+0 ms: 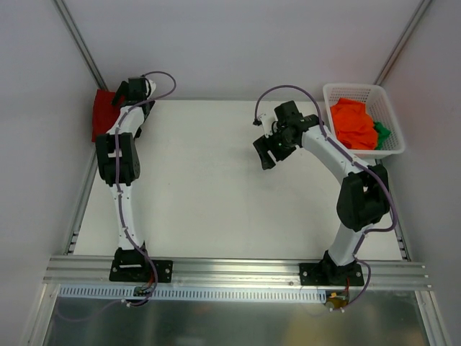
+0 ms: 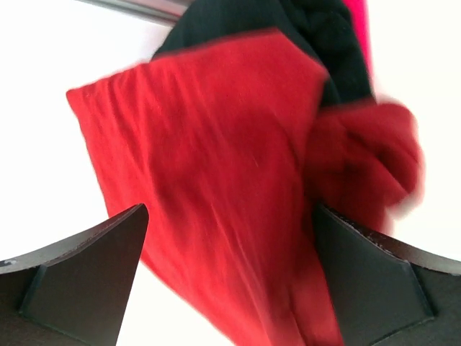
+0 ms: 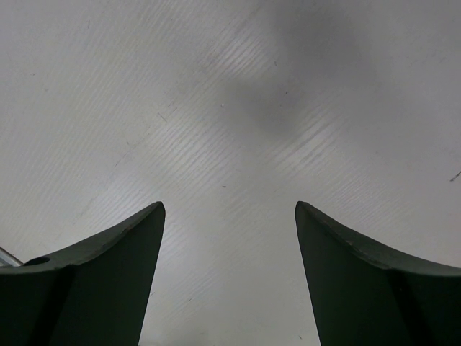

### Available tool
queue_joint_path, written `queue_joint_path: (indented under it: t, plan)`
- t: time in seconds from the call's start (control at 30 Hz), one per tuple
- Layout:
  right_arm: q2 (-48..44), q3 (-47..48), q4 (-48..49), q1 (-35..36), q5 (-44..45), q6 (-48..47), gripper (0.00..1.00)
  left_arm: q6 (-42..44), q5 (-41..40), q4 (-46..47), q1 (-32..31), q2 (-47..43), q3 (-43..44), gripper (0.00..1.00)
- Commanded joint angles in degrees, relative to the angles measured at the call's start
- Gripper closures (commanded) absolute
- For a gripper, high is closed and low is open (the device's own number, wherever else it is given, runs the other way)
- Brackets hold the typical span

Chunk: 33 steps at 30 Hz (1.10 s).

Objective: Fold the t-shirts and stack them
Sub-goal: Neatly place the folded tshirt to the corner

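Overhead and wrist views of a two-arm fold-and-stack cell, read from left to right. At about ten o'clock on the flat white table (image 1: pixel 209 187), at its left edge, lies the folded dark red cloth t-shirt (image 1: pixel 104 115). In the left wrist view it rests on top of a black cloth t-shirt (image 2: pixel 216 21), and a strip of bright red cloth (image 2: pixel 356 21) shows at one o'clock beyond that. The view is blurred, so the neatness of the fold cannot be told, and a rumpled lobe of the dark red cloth bulges at three o'clock. The left gripper (image 2: pixel 229 213) hangs directly over this pile with its jaws spread wide, one finger to each side of the cloth and nothing pinched between them. Near the table's centre, toward one o'clock, the right gripper (image 3: pixel 229 205) hovers over bare table surface, its jaws moderately wide and empty. At two o'clock, at the right edge, stands the white plastic lattice basket (image 1: pixel 353 86), which holds a crumpled orange cloth t-shirt (image 1: pixel 353 122) with a green cloth t-shirt (image 1: pixel 382 132) tucked just beside it at four o'clock. Judged from this layout, the task is partly done: three garments appear to be stacked at the left, while the two in the basket are unfolded and have yet to be laid out, folded and added to the pile.
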Motion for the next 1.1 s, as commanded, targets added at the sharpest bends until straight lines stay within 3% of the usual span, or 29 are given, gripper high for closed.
queue_joint_path:
  t: [0.0,0.13,0.27,0.37,0.47,0.53,0.67,0.83,1.07]
  plan:
    - [-2.7,0.0,0.4,0.0,-0.3,0.4,0.23,-5.7,5.5,2.4,-0.1,-11.6,-8.3,0.01]
    - [-2.0,0.5,0.4,0.1,-0.6,0.6,0.23,-9.5,10.2,3.0,0.3,-21.9,-14.6,0.01]
    - [-2.2,0.3,0.7,0.1,-0.5,0.4,0.23,-15.3,20.8,-0.8,0.5,-32.5,-22.5,0.01]
    - [-3.6,-1.6,2.7,0.1,1.4,0.1,0.23,-17.7,28.7,-0.9,0.6,-44.4,-35.4,0.01]
    - [-4.2,-2.8,3.9,-0.1,1.8,0.1,0.24,-22.8,42.2,-6.1,1.9,-53.6,-38.4,0.01]
    - [-4.9,-3.2,4.7,-0.1,0.7,0.3,0.24,-26.8,50.1,-12.0,2.7,-55.7,-34.8,0.01]
    - [-5.6,-3.6,4.9,0.0,-1.7,1.3,0.24,-35.6,48.1,-21.7,2.9,-54.5,-29.2,0.01]
    - [-7.7,-4.2,5.6,0.2,-2.4,1.8,0.24,-36.8,39.9,-22.5,2.2,-59.1,-34.2,0.01]
    - [-7.6,-4.4,5.6,0.2,-1.9,2.0,0.24,-32.7,40.0,-21.4,1.9,-66.0,-40.4,0.01]
